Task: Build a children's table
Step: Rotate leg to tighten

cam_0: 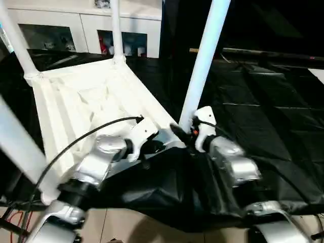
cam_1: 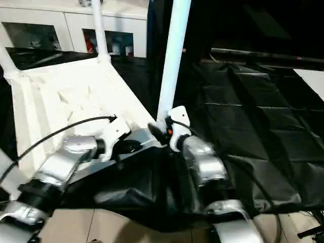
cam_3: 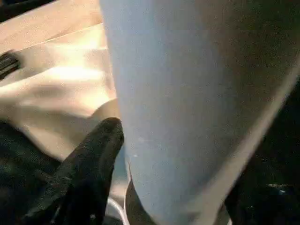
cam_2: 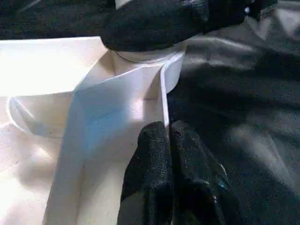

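Observation:
The children's table lies upside down on a black cloth, its white ribbed top (cam_0: 81,106) facing up. Several legs stand in the corner sockets. The near right leg (cam_0: 205,55) rises from the corner closest to my hands. My right gripper (cam_0: 183,132) is partly open at that leg's base, with one black finger (cam_3: 93,159) pressed against its side. My left gripper (cam_2: 167,129) is shut on the thin rim wall (cam_2: 163,93) of the top, just beside that corner socket (cam_2: 145,58).
Black cloth (cam_0: 263,101) covers the work surface, bunched under my forearms at the near edge. A white cabinet with glass doors (cam_0: 86,30) stands behind. A dark rod (cam_0: 253,53) lies at the back right. Pale floor (cam_0: 126,225) shows below the cloth.

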`<state>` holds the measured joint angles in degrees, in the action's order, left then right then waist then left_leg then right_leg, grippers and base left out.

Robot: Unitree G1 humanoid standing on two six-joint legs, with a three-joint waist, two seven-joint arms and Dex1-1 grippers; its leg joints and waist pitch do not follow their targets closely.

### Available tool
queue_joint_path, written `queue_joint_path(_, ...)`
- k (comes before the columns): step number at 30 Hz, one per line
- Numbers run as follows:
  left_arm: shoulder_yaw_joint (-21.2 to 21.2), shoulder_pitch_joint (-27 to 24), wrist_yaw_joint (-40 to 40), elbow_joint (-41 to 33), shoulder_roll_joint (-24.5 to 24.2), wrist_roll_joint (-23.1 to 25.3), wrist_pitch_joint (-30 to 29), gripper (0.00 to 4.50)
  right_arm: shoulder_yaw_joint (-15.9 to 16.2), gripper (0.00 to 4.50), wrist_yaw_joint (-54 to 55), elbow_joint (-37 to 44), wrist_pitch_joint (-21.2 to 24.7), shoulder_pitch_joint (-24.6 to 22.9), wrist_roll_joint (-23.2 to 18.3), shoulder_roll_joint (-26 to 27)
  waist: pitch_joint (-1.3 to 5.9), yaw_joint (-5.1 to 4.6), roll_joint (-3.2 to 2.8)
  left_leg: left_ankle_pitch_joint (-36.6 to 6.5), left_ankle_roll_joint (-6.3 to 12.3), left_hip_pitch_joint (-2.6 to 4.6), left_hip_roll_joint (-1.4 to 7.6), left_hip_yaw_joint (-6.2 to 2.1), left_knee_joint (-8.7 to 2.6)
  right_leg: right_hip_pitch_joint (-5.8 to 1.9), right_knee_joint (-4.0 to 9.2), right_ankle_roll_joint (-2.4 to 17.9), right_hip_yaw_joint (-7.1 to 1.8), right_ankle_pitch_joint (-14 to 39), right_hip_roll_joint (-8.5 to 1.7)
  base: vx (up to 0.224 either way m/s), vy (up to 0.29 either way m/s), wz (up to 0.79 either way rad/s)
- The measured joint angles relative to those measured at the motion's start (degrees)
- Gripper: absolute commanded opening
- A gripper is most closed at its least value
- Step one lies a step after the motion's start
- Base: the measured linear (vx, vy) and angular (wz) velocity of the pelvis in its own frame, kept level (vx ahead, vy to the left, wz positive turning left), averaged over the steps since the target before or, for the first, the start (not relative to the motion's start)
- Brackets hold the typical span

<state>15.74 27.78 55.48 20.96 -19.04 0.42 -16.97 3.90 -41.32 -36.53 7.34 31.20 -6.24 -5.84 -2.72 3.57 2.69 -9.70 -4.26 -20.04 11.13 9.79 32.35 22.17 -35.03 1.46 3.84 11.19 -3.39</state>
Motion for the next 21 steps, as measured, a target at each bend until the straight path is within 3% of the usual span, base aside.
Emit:
queue_joint_path(3,-0.1,-0.2,2.6,-0.3,-2.0,-0.6,1.3,0.00,1.2,3.72,-4.6,0.5,-0.3,-0.1,-0.4,-1.6,-0.04,0.16,-0.08,0.0,0.02,-0.04,0.00,0.00,0.02,0.12,0.03,0.0,0.02,0.1,0.00,0.000,0.000,0.00)
queue_joint_path(6,0.0,-1.1,8.2,-1.1,-4.7,-2.1,2.4,0.00,4.4,3.97,-13.6,2.5,0.0,-1.4,-0.3,-5.9,-0.13,0.67,-0.21,-0.1,0.03,-0.08,-0.03,0.01,0.04,0.10,0.12,0.0,0.01,0.1,-0.03,0.000,0.000,0.00)
queue_joint_path(8,0.0,-1.6,11.5,-1.2,-5.7,-3.4,2.7,0.00,6.0,3.97,-18.8,2.9,-0.2,-2.3,-0.3,-8.2,-0.22,1.57,-0.36,-0.1,0.03,-0.08,-0.03,0.03,0.08,0.09,0.11,0.0,-0.01,0.1,-0.03,0.000,0.000,0.00)
queue_joint_path(12,0.4,-1.9,14.6,-1.2,-6.9,-4.2,3.0,0.00,7.5,3.97,-23.9,3.9,-0.2,-2.3,-0.3,-10.3,-0.27,1.89,-0.44,-0.1,0.00,0.00,0.00,0.05,0.14,0.02,0.01,0.0,-0.01,0.0,-0.03,0.000,0.000,0.00)
queue_joint_path(21,0.9,-2.5,18.2,-1.8,-8.7,-5.3,3.3,0.00,8.0,3.16,-28.5,4.6,1.1,-2.3,-1.0,-11.5,-0.27,2.17,-0.44,-0.1,0.01,-0.02,0.00,0.05,0.14,0.01,0.04,0.0,-0.01,0.1,-0.04,0.000,0.000,0.00)
